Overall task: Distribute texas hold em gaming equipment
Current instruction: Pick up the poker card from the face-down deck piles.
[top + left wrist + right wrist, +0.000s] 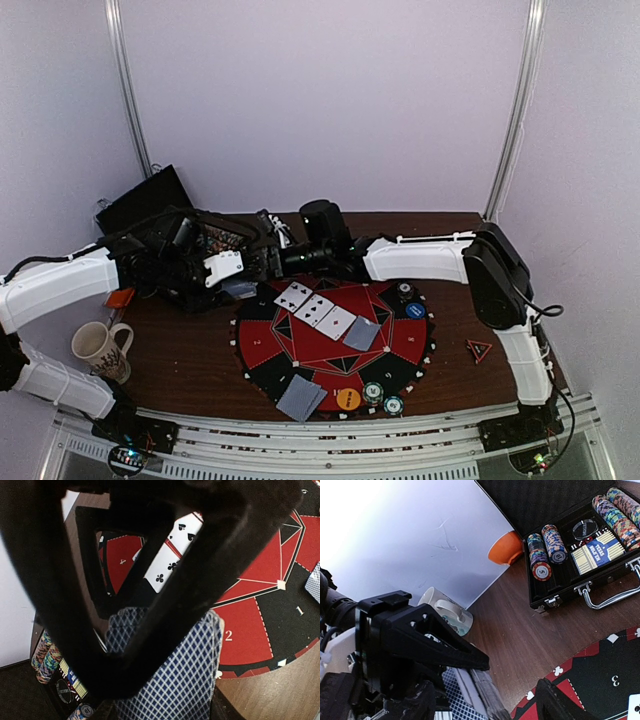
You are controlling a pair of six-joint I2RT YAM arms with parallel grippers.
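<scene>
Wood showed open on the desk (190,350) left of the round red-and-black mat (400,360), between it and the white mug (98,348) near the left edge. It showed again on the right, where only a small red triangle (478,349) lay. The mat's near rim ran close to the desk's near edge. At the far left an open black case (555,587) stood with its handle toward the mat, and an orange bowl (506,547) sat just beside it against the white wall.

On the mat lay three face-up cards (317,309) in a touching row, with one face-down card (362,333) just right of them. A grey-blue card patch (300,398) at the near rim was one card or two; I could not tell which. Two chip stacks (373,392) sat side by side at the near rim, next to one orange button (348,398). One blue button (415,311) lay at the right rim. The case held four rows of chips (554,542) and one boxed deck (595,552).

At the mat's far-left rim the left gripper (238,278) was clamped on a blue-checked deck (180,680). From the right, the right gripper (275,248) pointed in at that deck with its jaws apart. Its one finger (555,700) plainly in view stood clear of the cards.
</scene>
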